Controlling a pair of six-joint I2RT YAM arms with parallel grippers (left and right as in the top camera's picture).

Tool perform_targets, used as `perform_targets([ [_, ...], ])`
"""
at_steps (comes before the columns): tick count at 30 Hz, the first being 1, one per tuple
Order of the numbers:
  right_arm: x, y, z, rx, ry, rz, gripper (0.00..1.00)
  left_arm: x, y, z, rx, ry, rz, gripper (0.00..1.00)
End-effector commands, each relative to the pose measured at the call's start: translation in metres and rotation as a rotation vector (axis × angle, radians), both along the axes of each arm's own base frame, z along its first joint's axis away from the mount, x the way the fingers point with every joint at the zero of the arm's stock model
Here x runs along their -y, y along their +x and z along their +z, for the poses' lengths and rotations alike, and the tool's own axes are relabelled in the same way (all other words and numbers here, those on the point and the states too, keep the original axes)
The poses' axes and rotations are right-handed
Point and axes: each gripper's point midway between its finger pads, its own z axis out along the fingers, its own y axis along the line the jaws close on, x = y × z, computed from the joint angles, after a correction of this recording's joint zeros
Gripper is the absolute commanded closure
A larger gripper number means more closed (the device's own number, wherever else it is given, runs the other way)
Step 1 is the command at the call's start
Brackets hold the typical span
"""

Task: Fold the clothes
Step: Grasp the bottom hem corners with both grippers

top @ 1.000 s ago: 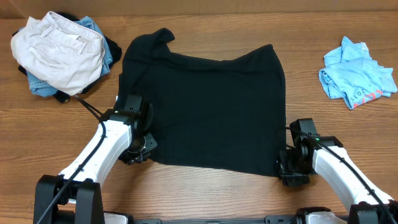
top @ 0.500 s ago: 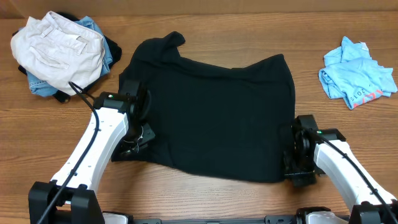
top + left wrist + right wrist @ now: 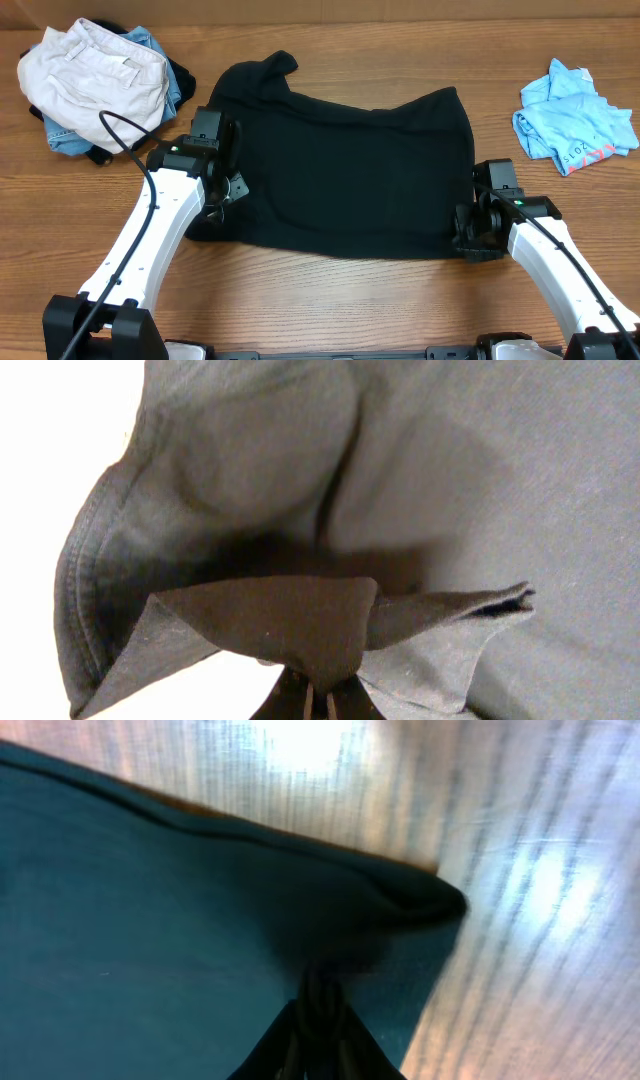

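I am looking at the black T-shirt (image 3: 340, 170), which is lying spread across the middle of the bench (image 3: 330, 310), between the two arms. A bunched flap of it is sticking out at the far left corner.

The left arm (image 3: 160, 235) is sitting at the shirt's left edge. The left jaws are pressing together on a fold of the black cloth. In the left wrist view the cloth is fanning out from the closed tips, and a stitched hem (image 3: 75, 590) is curving down the left side.

The right arm (image 3: 555, 270) is sitting at the shirt's near right corner, and the right jaws are pinching that corner. In the right wrist view the fabric is stretching away to the left from the tips, and wood grain is showing just beyond its edge.

At the far left of the bench, cream trousers (image 3: 95, 80) are lying on top of a small pile, with a blue garment (image 3: 160, 45) peeking out from under them. That pile is sitting near the shirt but not touching it. A crumpled light blue tee (image 3: 575, 125) is lying at the far right, well apart from the shirt.
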Motion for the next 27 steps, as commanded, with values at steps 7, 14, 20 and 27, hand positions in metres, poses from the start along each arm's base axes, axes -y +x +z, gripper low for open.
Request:
perform_targets([
  [7, 0.005, 0.049, 0.016, 0.199, -0.037, 0.02, 0.92, -0.018, 0.034, 0.022, 0.16, 0.107, -0.004, 0.96],
  [14, 0.024, 0.065, 0.023, 0.269, -0.063, -0.021, 0.94, -0.018, 0.037, 0.022, 0.176, 0.111, -0.002, 0.95],
  [20, 0.023, 0.066, 0.022, 0.273, -0.059, -0.018, 0.93, -0.016, 0.04, 0.014, 0.162, 0.105, -0.004, 0.94],
  [27, 0.023, 0.064, 0.014, 0.243, -0.06, -0.017, 0.93, -0.015, 0.048, -0.019, 0.095, 0.12, -0.008, 0.94],
])
